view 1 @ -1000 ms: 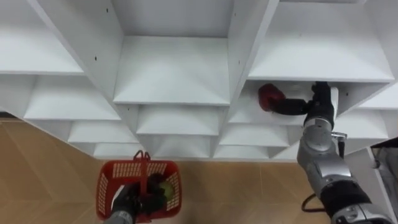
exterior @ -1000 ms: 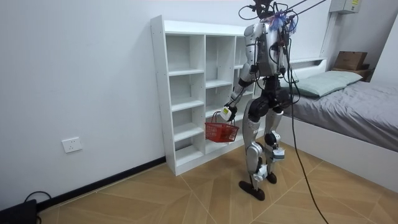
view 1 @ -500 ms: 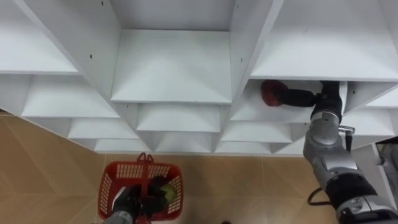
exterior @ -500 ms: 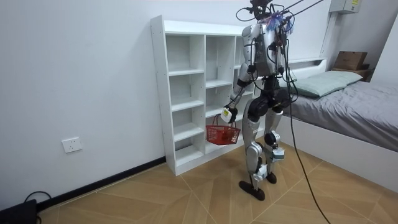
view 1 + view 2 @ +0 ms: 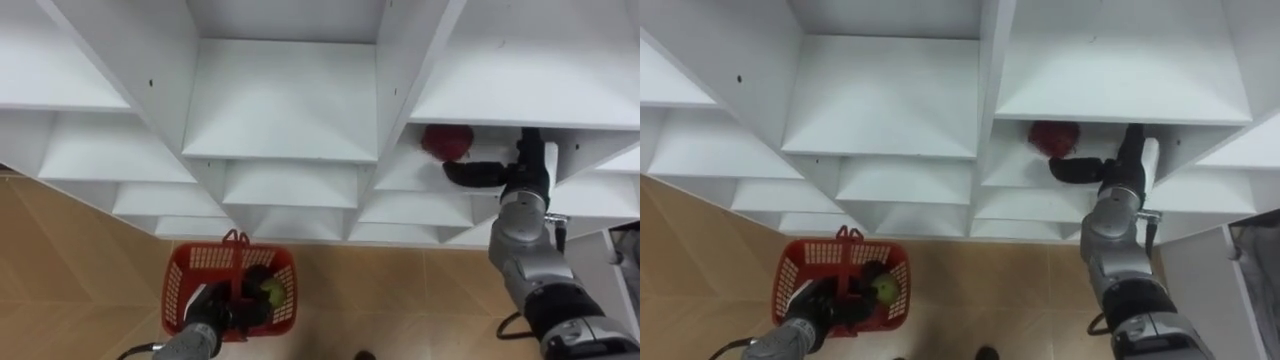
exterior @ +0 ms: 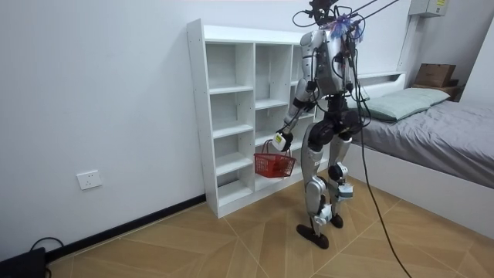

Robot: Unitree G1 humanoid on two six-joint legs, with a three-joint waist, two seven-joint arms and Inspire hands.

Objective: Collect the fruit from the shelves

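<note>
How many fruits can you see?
2. A round red fruit on the white shelf by the right hand; a round green fruit in the red plastic basket. More may hide there.

My right hand [image 5: 478,173] has sunk a little beside the red fruit [image 5: 447,141] in the closet [image 5: 290,100] compartment; its fingers now lie stretched out just below the fruit, which sits free of them; my head camera has shifted a little as well.

Right arm stretches forward, right hand [image 5: 478,173] with fingers outstretched; left hand [image 5: 208,315] hangs low, fingers curled (round a basket handle [image 5: 235,248]).
</note>
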